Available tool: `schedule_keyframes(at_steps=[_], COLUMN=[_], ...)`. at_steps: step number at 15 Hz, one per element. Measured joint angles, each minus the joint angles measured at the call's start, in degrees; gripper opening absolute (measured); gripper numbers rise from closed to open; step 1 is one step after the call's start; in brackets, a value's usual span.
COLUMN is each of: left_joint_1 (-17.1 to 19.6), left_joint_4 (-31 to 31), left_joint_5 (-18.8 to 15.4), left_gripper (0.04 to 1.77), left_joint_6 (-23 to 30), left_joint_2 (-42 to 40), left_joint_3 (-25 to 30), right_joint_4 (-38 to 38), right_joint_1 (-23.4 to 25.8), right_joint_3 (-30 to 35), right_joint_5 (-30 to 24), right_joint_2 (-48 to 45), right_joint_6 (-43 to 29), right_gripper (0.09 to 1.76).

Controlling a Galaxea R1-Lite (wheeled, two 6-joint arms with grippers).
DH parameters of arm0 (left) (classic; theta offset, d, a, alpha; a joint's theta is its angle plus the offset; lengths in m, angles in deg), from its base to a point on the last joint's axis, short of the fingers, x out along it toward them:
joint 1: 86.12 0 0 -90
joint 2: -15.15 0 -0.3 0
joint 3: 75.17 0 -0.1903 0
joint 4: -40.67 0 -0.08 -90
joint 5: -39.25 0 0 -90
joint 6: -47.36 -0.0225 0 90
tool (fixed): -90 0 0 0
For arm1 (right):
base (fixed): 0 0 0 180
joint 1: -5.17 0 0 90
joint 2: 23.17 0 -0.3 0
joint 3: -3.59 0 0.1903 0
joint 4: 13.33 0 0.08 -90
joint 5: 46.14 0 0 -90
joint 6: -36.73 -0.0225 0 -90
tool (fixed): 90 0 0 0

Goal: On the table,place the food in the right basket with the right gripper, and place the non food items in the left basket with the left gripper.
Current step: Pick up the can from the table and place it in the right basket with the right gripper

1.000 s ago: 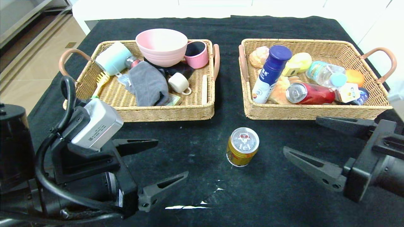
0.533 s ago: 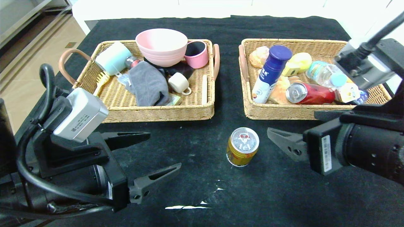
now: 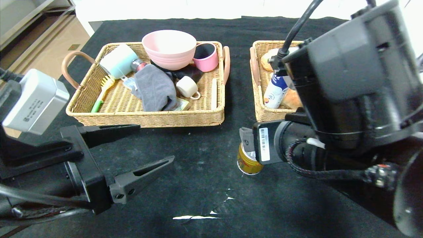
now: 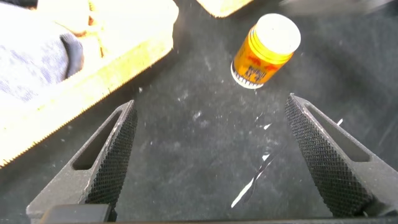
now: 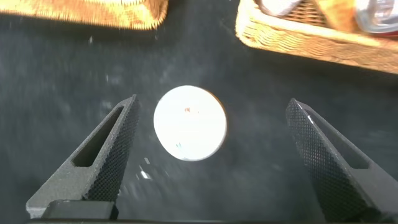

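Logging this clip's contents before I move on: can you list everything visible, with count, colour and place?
Can: 1, gold with silver top, upright on the cloth in front of the baskets, near the gap between them, under the right gripper.
Left basket: 1, wicker, far left.
Bowl: 1, pink, left basket's far side.
Mug: 1, pink, beside the bowl.
Cup: 1, pale green, on its side in the left basket.
Small cup: 1, cream, left basket.
Cloth: 1, grey, left basket.
Brush: 1, yellow and green, left basket.
Right basket: 1, wicker, mostly hidden by the right arm.
Bottle: 1, white and blue, right basket.
Tablecloth: 1, black.
Left gripper: open, near left, idle.
Right gripper: open, above the can.
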Motion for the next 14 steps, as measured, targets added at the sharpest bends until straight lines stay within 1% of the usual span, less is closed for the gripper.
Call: schedule_keyframes(at_steps=[2,4,9,14], left_joint_1=[0.04,0.04,0.06,0.06], left_joint_4=[0.01,0.01,0.01,0.01], left_joint_5=[0.02,0.00,0.05,0.05], left_gripper=[1.72,1.72,1.72,1.72], left_joint_6=[0.00,0.06,0.06,0.02], left_joint_2=[-0.63,-1.19,-1.85,-1.85], left_joint_3=[-0.09,-0.28,-0.41,-0.39], right_joint_4=[-0.02,-0.06,-0.11,-0.13], right_joint_1=[0.20,0.89,3.91,4.94], right_joint_3=[-2.15,-2.91,-3.17,-3.04], right_joint_5=[0.68,0.94,0.91,0.66], right_joint_2=[2.76,4.92,8.96,10.86], right_joint_6=[-1.13,-1.90,-5.24,-6.79], right_gripper=[1.71,1.71,1.71,1.71])
